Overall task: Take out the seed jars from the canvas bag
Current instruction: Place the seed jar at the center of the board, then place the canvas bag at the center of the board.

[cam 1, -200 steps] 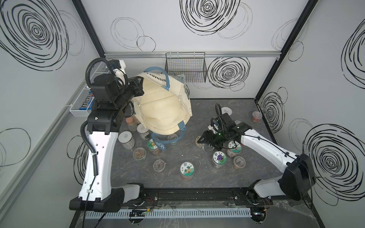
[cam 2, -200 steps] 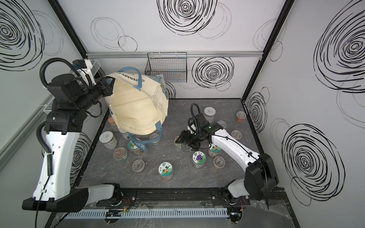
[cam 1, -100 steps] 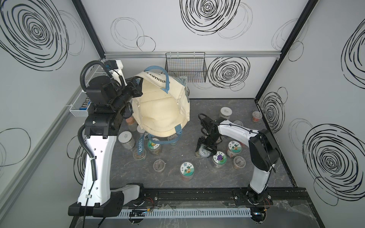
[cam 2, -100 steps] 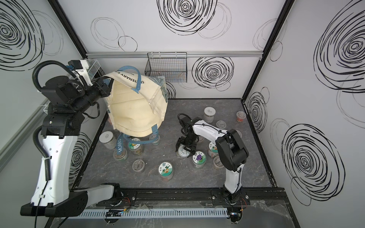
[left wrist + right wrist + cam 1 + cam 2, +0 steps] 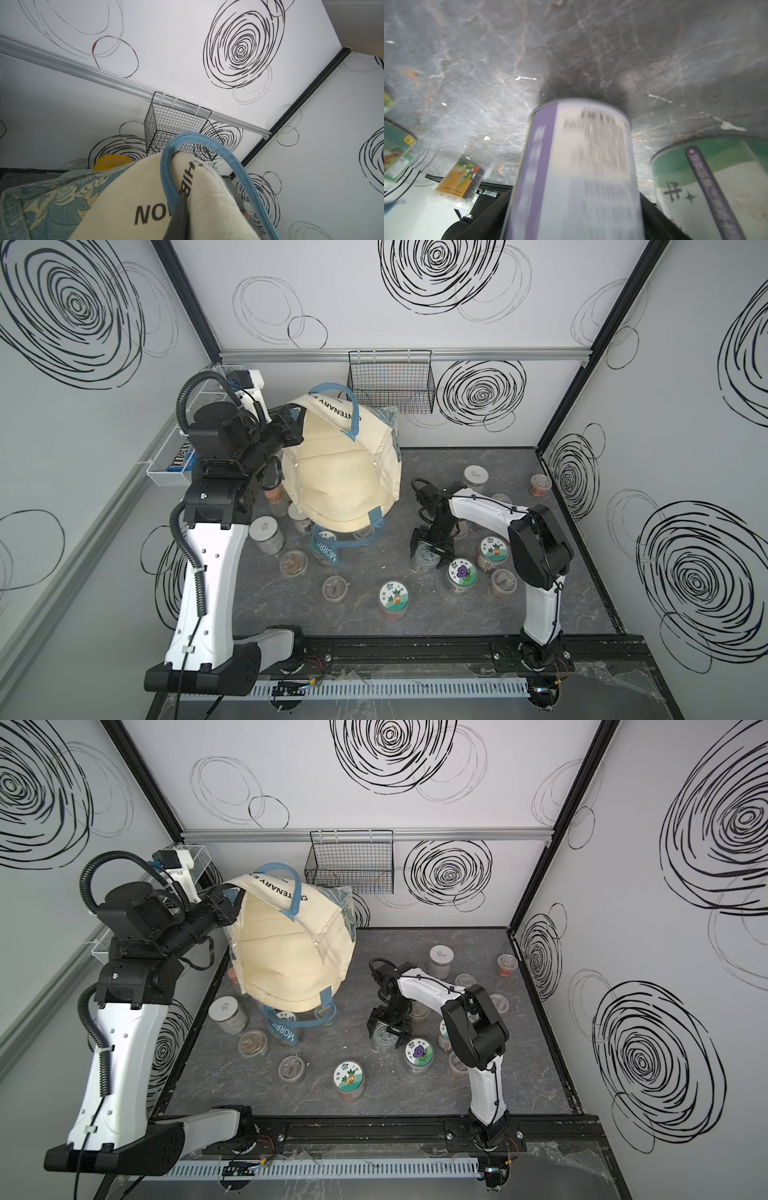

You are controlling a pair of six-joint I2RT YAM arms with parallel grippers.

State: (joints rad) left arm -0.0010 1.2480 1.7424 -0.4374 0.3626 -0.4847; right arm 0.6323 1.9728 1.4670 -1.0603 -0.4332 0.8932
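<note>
Both top views: we find left gripper [image 5: 296, 425] clamped on upended canvas bag [image 5: 340, 472] to shed seed jars [image 5: 392, 597]; right gripper [image 5: 431, 551] straddles one jar [image 5: 424, 563], grip unclear.

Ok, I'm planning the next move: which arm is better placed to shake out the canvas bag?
Left. The left pincer is shut on the canvas bag beside a blue handle, holding it raised over the table. The right pincer is down at the table, straddling a purple-labelled jar.
</note>
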